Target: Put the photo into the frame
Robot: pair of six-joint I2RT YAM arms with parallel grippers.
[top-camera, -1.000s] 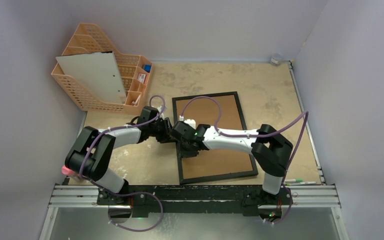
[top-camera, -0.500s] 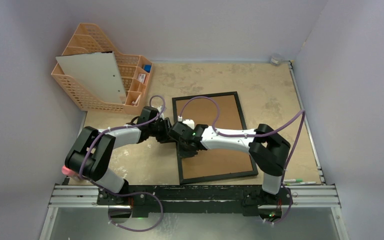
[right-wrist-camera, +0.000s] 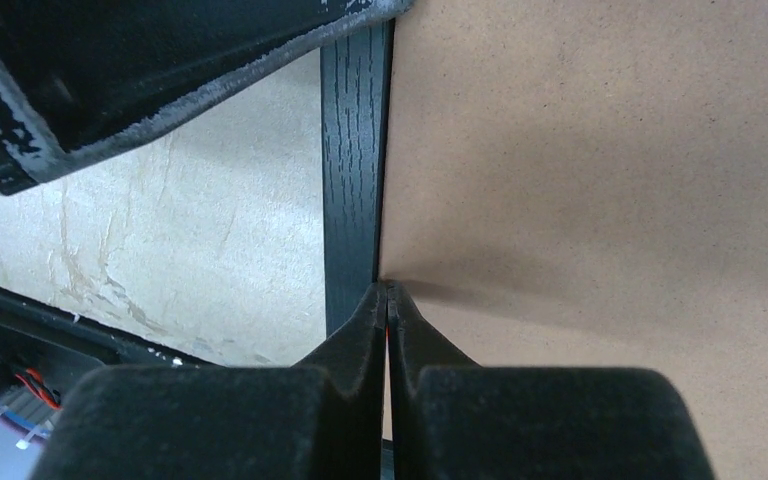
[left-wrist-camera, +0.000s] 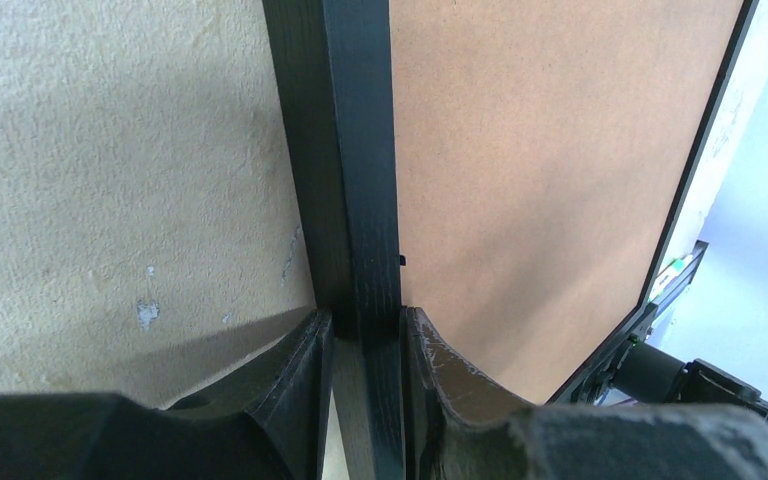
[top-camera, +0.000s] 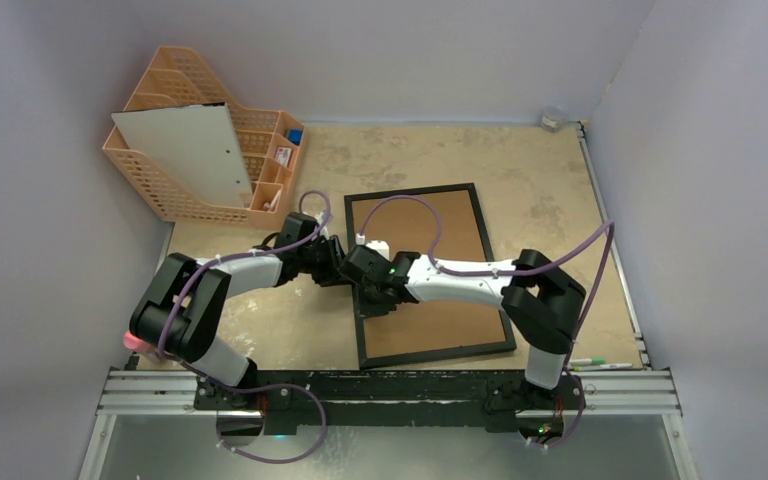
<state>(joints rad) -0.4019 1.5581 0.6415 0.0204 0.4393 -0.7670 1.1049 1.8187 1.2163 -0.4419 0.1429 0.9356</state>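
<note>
Because the bench (top-camera: 550, 200) carries the frame (top-camera: 450, 325) face-down, brown backing board (right-wrist-camera: 580, 180) up, long axis running near-to-far, I judge it stiff but glass-fragile, best held by its rail (left-wrist-camera: 360, 150). My left pincer (left-wrist-camera: 365, 330) clamps that left rail. My right pincer (right-wrist-camera: 388, 300), fully closed on nothing visible, noses the board's seam. No photo shows.

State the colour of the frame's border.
The frame border is black, clearest in the right wrist view.

The frame (top-camera: 438, 322) is lying flat and back-up around the table's (top-camera: 550, 200) middle, slightly skewed, its thin black border (left-wrist-camera: 360, 150) surrounding a plain brown backing board (left-wrist-camera: 560, 150).
</note>
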